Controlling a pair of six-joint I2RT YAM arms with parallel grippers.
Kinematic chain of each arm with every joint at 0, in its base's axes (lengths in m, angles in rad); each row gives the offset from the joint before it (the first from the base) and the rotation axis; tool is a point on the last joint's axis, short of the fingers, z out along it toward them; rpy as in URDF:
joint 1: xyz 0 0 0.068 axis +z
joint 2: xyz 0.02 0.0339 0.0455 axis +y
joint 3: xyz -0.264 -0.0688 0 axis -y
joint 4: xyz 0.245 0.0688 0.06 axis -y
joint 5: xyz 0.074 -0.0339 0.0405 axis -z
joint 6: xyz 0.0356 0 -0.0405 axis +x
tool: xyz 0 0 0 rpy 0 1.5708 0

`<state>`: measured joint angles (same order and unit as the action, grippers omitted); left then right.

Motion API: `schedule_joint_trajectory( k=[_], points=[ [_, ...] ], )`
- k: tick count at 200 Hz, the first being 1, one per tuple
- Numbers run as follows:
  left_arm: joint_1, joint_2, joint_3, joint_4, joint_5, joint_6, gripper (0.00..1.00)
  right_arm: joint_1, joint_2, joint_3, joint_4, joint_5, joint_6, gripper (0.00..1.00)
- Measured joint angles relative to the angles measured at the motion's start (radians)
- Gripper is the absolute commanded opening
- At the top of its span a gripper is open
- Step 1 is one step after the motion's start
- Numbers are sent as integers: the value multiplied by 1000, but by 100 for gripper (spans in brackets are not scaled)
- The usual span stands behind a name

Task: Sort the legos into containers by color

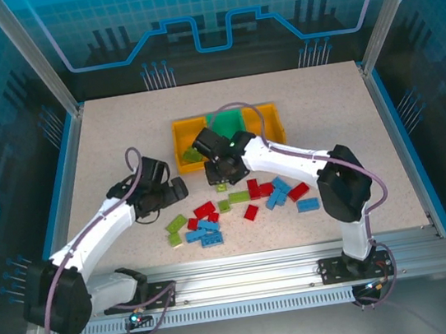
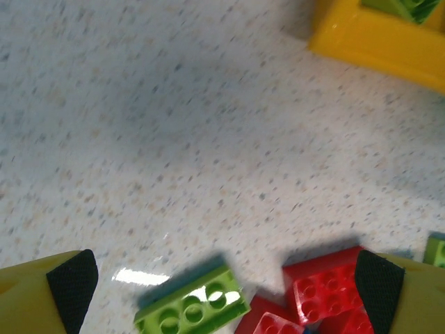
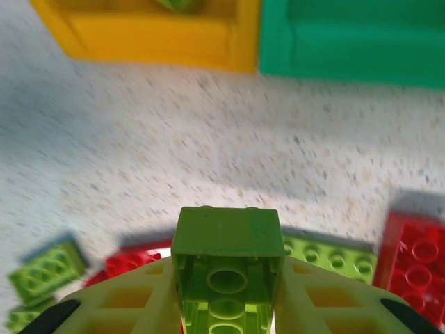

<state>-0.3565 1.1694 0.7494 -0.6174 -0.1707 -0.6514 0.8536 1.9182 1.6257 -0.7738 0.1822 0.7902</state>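
Red, blue and lime legos [image 1: 240,202] lie scattered at the table's middle front. Behind them stand the containers: a left yellow bin [image 1: 189,143] with lime bricks inside, a green middle bin [image 1: 227,122] and a right yellow bin [image 1: 271,123]. My right gripper [image 3: 227,292] is shut on a lime green brick [image 3: 227,243], held hollow side toward the camera, above the table just in front of the bins [image 3: 160,31]. My left gripper [image 2: 226,282] is open over the pile's left side, with nothing between its fingers.
Blue rails edge the speckled table [image 1: 118,132] on both sides, with a metal frame along the front. The right arm [image 1: 288,158] reaches across the pile toward the bins.
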Motion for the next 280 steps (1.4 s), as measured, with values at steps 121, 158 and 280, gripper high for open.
schedule_joint_trajectory(
  k=[121, 158, 280],
  points=[
    [-183, -164, -164, -92, -16, -195, 98, -181, 506, 673, -18, -121, -106, 44],
    [-207, -166, -186, -107, -20, -249, 91, -186, 536, 755, -47, -151, -117, 68],
    [-229, -146, -258, -76, -16, -345, 75, -164, 298, 457, -17, -132, -166, 91]
  ],
)
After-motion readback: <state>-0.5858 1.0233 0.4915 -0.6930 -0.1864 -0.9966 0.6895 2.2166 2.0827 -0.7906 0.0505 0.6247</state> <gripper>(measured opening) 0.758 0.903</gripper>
